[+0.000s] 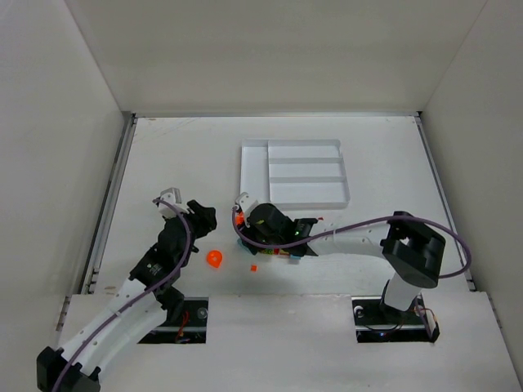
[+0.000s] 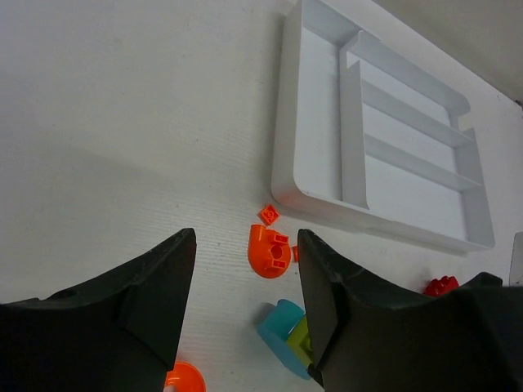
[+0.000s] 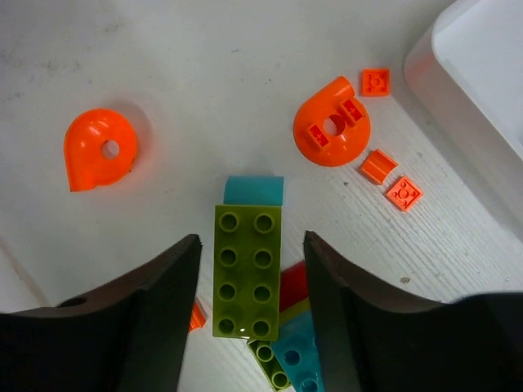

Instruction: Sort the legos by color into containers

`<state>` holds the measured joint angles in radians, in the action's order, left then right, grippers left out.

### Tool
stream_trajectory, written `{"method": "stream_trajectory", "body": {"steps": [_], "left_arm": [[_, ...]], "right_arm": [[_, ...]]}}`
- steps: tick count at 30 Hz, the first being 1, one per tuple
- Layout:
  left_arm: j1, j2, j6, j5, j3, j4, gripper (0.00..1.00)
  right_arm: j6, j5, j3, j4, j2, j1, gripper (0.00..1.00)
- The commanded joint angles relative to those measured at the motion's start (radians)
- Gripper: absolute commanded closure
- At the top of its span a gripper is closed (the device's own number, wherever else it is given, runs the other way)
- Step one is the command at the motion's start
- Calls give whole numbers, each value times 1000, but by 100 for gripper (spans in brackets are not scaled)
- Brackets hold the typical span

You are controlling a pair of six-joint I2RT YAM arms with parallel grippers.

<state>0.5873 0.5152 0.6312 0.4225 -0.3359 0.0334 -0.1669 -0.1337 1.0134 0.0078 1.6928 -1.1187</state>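
My right gripper (image 3: 252,237) is open and straddles a lime green eight-stud brick (image 3: 245,269), with a gap on each side. Past that brick lies a teal curved piece (image 3: 253,190). Under and beside it are red (image 3: 294,282), teal (image 3: 298,359) and lime (image 3: 274,359) legos. Two orange round pieces (image 3: 100,149) (image 3: 331,132) and small orange tiles (image 3: 404,193) lie further off. My left gripper (image 2: 247,237) is open with nothing between its fingers, facing an orange round piece (image 2: 268,251) and a teal and lime cluster (image 2: 284,328). The white tray (image 1: 253,175) with its containers holds no legos.
In the top view both grippers (image 1: 203,217) (image 1: 249,222) hang close together in front of the tray's near left corner. One orange round piece (image 1: 214,260) and a tiny orange bit (image 1: 253,267) lie between the arms. White walls enclose the table on three sides.
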Motion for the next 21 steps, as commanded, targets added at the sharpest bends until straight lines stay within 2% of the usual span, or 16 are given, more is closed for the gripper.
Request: {"method": "stream_trajectory", "body": {"steps": [1, 3, 5, 9, 12, 15, 16, 21], "left_arm": [[-33, -3, 19, -65, 17, -53, 50], [-43, -9, 35, -82, 24, -58, 50], [-50, -9, 41, -99, 24, -56, 50], [-53, -9, 41, -103, 29, -58, 49], [-57, -4, 41, -106, 28, -58, 49], [-60, -1, 41, -108, 28, -58, 49], [-60, -1, 42, -108, 31, -58, 49], [-54, 12, 50, -110, 21, -58, 48]], "right_arm": [[-23, -7, 19, 29, 5, 1, 50], [-28, -18, 11, 40, -1, 1, 56], [-23, -21, 10, 38, -2, 3, 55], [-17, -24, 17, 26, 11, 4, 38], [-20, -23, 17, 18, 18, 1, 41], [-25, -24, 14, 20, 19, 1, 50], [-28, -26, 14, 21, 19, 1, 50], [-25, -21, 24, 11, 33, 1, 42]]}}
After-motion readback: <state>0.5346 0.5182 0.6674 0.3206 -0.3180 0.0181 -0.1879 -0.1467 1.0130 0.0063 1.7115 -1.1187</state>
